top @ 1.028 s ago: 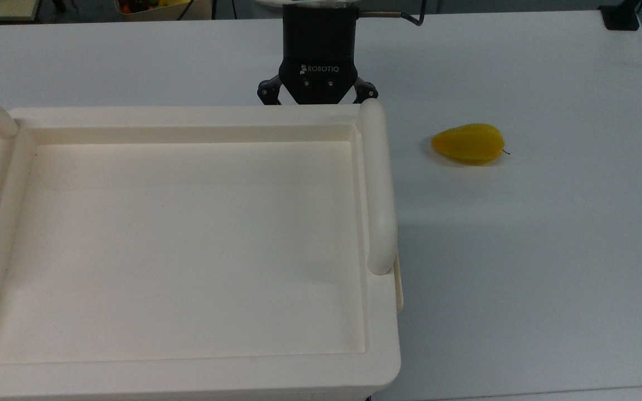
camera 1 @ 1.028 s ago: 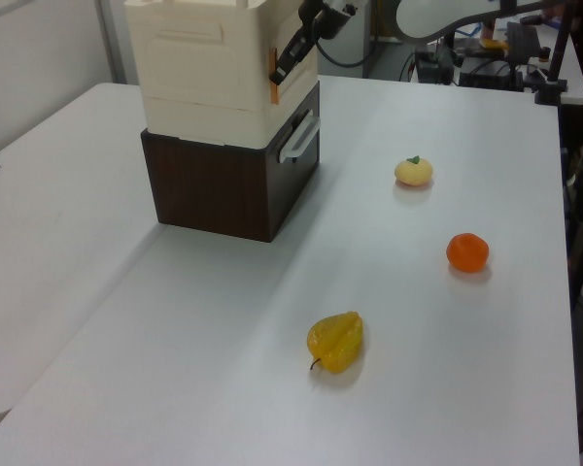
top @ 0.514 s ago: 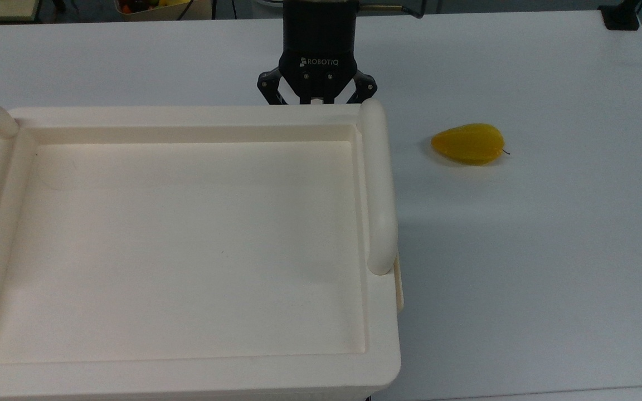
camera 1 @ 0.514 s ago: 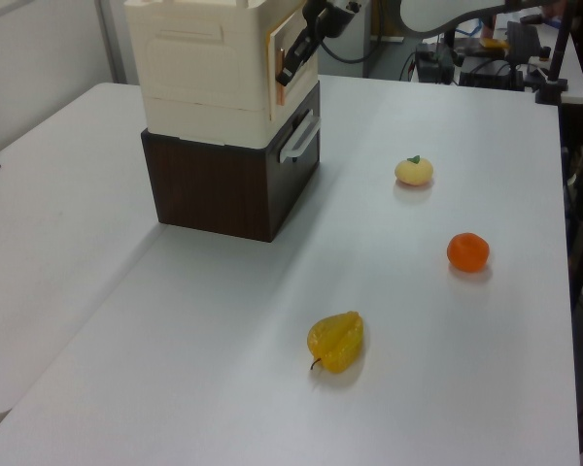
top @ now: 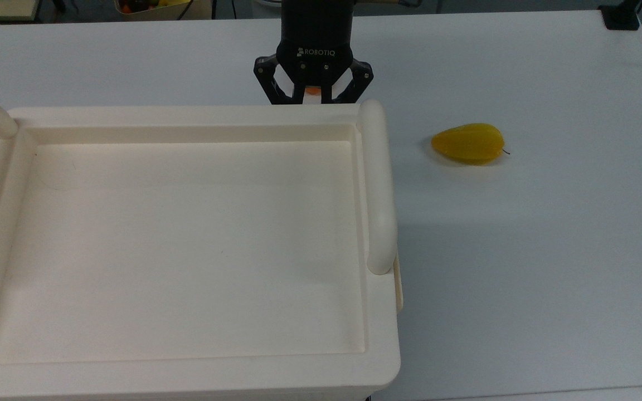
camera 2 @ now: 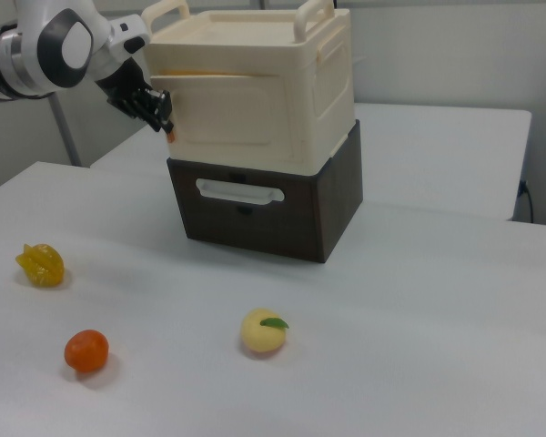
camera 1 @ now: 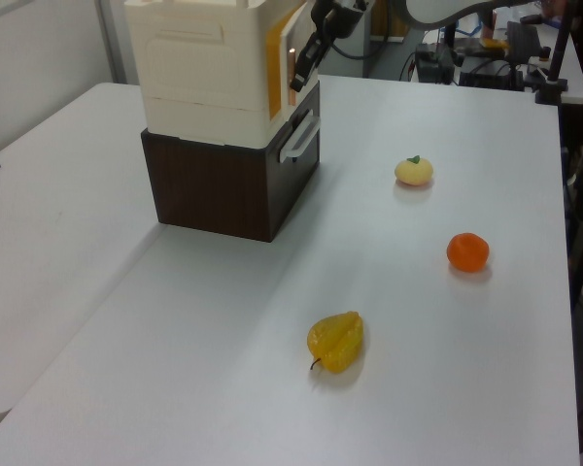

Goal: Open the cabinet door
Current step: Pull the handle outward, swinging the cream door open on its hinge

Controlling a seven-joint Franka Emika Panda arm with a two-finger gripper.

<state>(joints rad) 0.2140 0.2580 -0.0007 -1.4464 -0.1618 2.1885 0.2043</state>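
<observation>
The cream cabinet [camera 2: 282, 91] stands on a dark brown base. Its cabinet door [camera 2: 227, 109] is a flat cream panel, swung a little way out, with an orange gap showing along its upper edge. In the right view my gripper [camera 2: 166, 123] sits at the door's left edge, partly open beside a small orange mark. The left view has the gripper [camera 1: 299, 78] at the cabinet's front corner, next to an orange-yellow opening. From the top view the gripper [top: 312, 99] pokes out beyond the far rim of the recessed cabinet top [top: 187, 120], which hides its fingertips.
The dark base [camera 2: 337, 209] holds a drawer with a pale handle [camera 2: 239, 191]. On the white table [camera 1: 223, 369] lie a yellow fruit [camera 1: 336, 340], an orange [camera 1: 467, 251] and a peach-like fruit [camera 1: 414, 171]. Tubular handles [top: 379, 189] flank the cabinet top.
My gripper has drawn away from the cabinet, upward in the top view. The door has swung out with it, and the orange opening in the left view has widened.
</observation>
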